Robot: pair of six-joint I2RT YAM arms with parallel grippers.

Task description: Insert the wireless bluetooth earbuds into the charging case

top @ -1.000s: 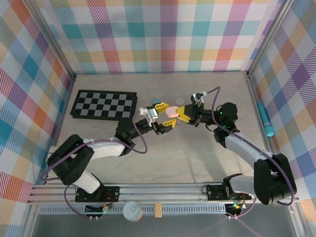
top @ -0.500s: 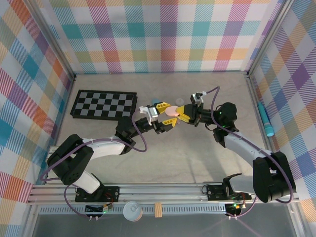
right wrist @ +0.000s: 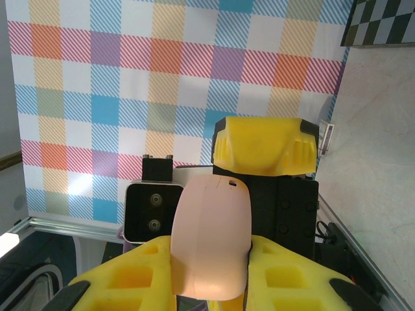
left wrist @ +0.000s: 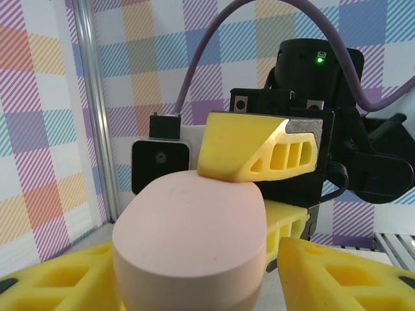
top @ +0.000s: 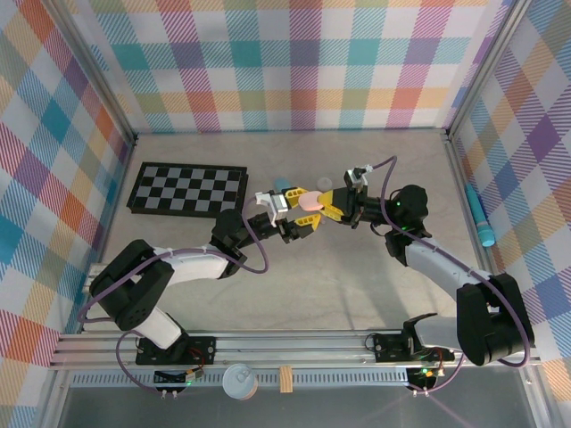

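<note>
Plaid walls enclose a pale counter (top: 339, 285). Above it, in mid-air, the pink case (top: 310, 202) is pinched at one end by the right end effector (top: 328, 208). The left end effector (top: 298, 209) is spread around the other end, and the left wrist view shows a sliver of gap on one side. No earbud can be made out. The left fingers are best squared and closed evenly, so that the case is not twisted. A small mark near the case's far end is shown by the right wrist view but is lost from above.
</note>
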